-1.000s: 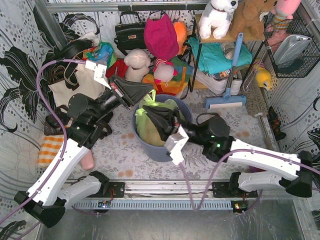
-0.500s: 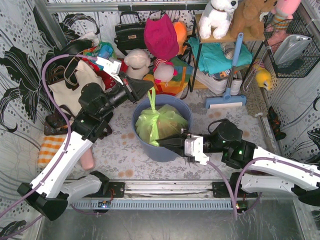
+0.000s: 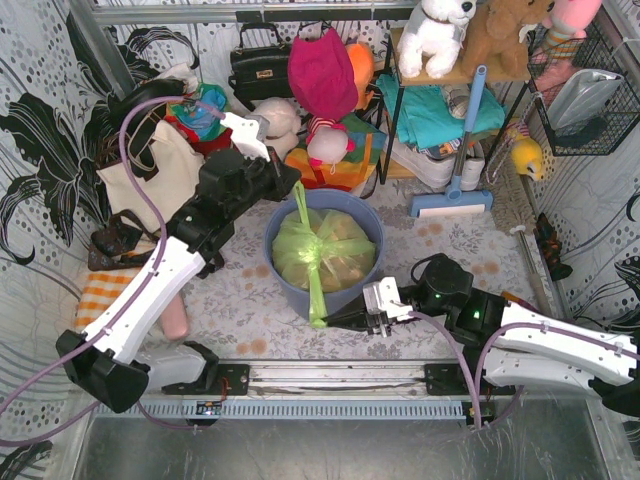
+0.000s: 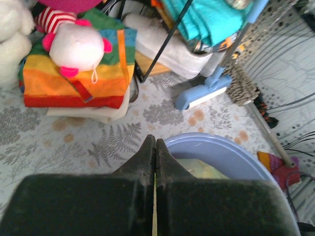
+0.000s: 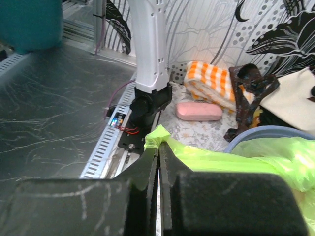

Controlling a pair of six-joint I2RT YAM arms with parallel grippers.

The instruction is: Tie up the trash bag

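Fern-print tabletop (image 3: 240, 300) under me, with handbags (image 3: 258, 68) and plush toys (image 3: 437, 30) heaped along the back wall. Dead centre sits the trash bag (image 3: 345, 250), lime green, down inside the blue-grey bin (image 3: 300, 303), with crumpled tan paper (image 3: 352, 232) showing through its skin. The neck is gathered at the middle and two thin strips run out from it. The far tail (image 3: 300, 205) goes up to my left jaws, clamped tight on it just past the bin's back rim. The near tail (image 3: 317, 295) drapes over the front rim to my right jaws, pinched shut on its end, high over the tabletop. Both look taut.

Here's my worry: pull harder and this thin film could stretch, tear or slide out of a pinch, and then the knot goes slack. An uneven pull could also drag or tip the bin, paper and all.
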